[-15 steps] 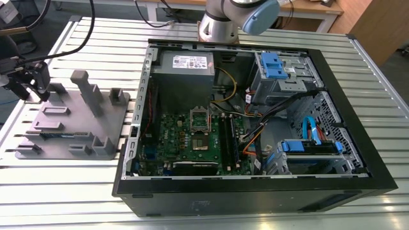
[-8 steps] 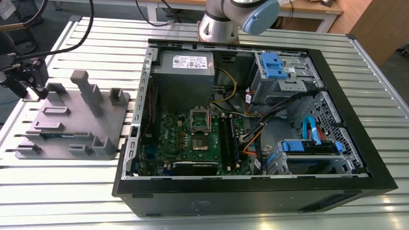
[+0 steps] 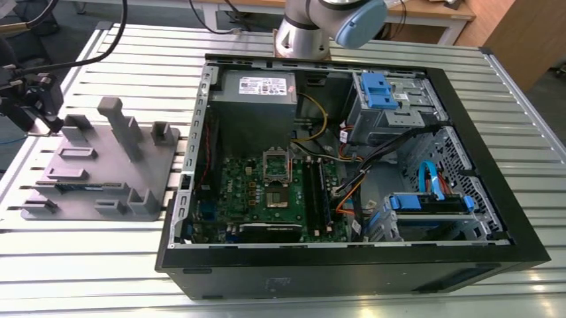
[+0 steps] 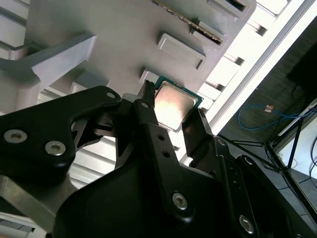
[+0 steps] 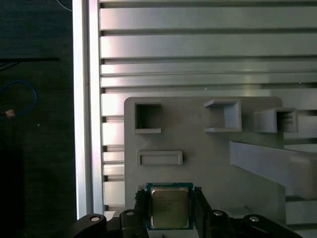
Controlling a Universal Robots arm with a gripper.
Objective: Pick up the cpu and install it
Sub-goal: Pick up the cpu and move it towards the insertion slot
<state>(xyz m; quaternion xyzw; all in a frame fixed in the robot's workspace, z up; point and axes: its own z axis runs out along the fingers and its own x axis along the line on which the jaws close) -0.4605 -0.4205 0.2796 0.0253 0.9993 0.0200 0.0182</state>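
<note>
The cpu (image 5: 170, 208), a small square chip with a silvery top and green edge, sits between the two black fingers of my gripper (image 5: 170, 198), which is shut on it. In the second wrist view the cpu (image 4: 173, 103) shows in the gripper (image 4: 173, 106) just above the gray fixture block plate (image 4: 109, 29). In the exterior view my gripper (image 3: 40, 122) hangs over the left end of the gray fixture (image 3: 97, 165). The open socket (image 3: 277, 167) lies on the green motherboard (image 3: 238, 192) inside the computer case (image 3: 354, 265), far to the exterior view's right of the gripper.
The gray fixture (image 5: 198, 148) carries raised blocks, pockets and a tall post (image 3: 119, 126). The slatted metal table (image 3: 89, 265) ends just beyond the fixture, with dark floor and a blue cable (image 5: 20, 96) past the edge. The case holds a power supply (image 3: 256, 89), blue drive bays (image 3: 376, 89) and cables.
</note>
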